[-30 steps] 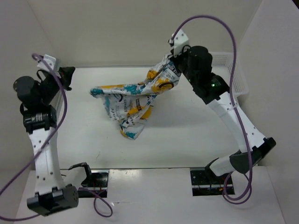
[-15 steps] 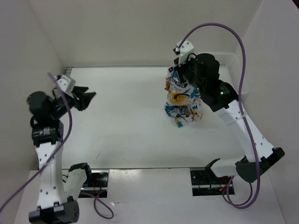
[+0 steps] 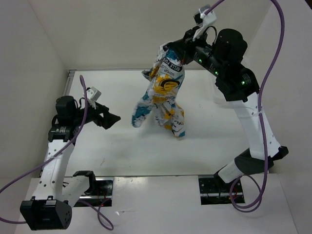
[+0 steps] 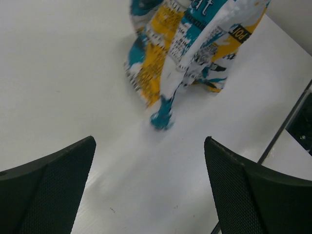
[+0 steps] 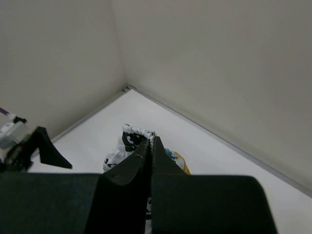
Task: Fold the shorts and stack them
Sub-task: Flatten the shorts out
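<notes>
White table (image 3: 209, 141) between pale walls, shorts (image 3: 163, 97) hanging over it, top edge pinched in the right gripper (image 3: 171, 50), left gripper (image 3: 113, 120) spread wide and empty to their left, left wrist view and top view show the hem tips over the tabletop, right wrist view's own fingers (image 5: 141, 161) hide most of the cloth.

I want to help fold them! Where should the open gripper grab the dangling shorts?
Probably the loose lower leg end of the shorts, coming in from the left. They hang from the shut right gripper, and that end dangles nearest the open left gripper.
</notes>
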`<action>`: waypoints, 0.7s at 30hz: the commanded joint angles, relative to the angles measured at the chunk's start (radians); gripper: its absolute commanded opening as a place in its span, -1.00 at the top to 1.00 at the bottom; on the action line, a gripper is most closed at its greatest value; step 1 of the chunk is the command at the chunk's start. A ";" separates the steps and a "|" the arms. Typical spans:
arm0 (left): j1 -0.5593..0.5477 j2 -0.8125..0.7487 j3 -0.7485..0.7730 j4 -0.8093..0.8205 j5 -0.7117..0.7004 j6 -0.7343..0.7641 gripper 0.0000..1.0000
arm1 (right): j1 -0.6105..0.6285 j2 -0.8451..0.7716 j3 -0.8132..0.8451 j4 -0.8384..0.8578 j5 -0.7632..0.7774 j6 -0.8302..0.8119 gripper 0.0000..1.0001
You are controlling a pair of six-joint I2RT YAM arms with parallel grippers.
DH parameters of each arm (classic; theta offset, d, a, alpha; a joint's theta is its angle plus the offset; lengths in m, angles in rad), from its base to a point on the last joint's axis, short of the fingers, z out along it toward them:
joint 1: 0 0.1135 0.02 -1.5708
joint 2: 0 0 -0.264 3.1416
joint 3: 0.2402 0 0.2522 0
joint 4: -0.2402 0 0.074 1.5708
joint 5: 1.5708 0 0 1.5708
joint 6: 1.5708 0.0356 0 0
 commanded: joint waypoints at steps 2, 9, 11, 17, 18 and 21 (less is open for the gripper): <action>-0.048 0.018 0.015 0.034 0.019 0.004 -1.00 | -0.005 0.036 0.040 0.057 -0.043 0.151 1.00; -0.089 0.060 -0.086 0.025 -0.101 0.004 -1.00 | -0.005 0.024 -0.188 0.075 -0.020 0.191 1.00; -0.099 0.091 -0.111 0.025 -0.112 0.004 -1.00 | -0.005 0.001 -0.261 0.086 -0.030 0.201 1.00; -0.306 0.186 -0.216 -0.024 -0.095 0.004 -1.00 | -0.005 0.025 -0.278 0.095 -0.028 0.212 1.00; -0.324 0.198 -0.233 -0.024 -0.123 0.004 -1.00 | -0.005 0.035 -0.278 0.095 -0.027 0.200 1.00; -0.353 0.226 -0.270 0.016 -0.200 0.004 -1.00 | -0.005 0.035 -0.278 0.095 -0.015 0.191 1.00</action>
